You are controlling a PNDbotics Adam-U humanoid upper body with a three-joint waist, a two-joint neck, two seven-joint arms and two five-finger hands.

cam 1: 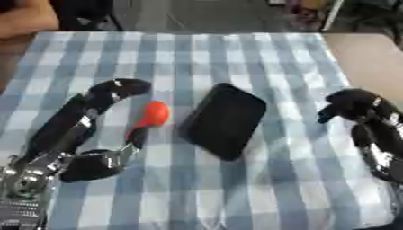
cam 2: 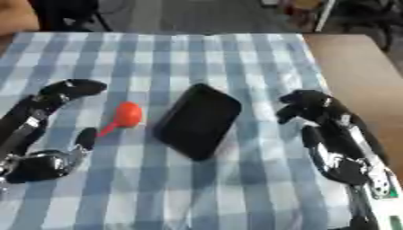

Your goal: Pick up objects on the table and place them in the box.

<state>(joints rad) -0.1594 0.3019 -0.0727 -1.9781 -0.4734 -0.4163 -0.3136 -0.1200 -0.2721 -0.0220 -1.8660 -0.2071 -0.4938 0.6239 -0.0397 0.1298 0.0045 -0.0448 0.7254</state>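
Nearby, black tray (cam 1: pixel 224 120) beside red spoon (cam 1: pixel 151 116).

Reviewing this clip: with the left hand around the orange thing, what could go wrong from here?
The left hand brackets the small orange object without visibly closing on it; curling in could nudge it away. The black tray lies right beside it, so a sweep might shove that too. The right hand idles curled near the cloth's edge.

One black tray (cam 1: pixel 224 120) lay on the one checked cloth (cam 1: pixel 236 54) at the middle. One orange spoon (cam 1: pixel 151 116) sat just to its left. Two robot hands showed, the left hand (cam 1: pixel 87 121) at the near left and the right hand (cam 2: pixel 330 134) at the right.
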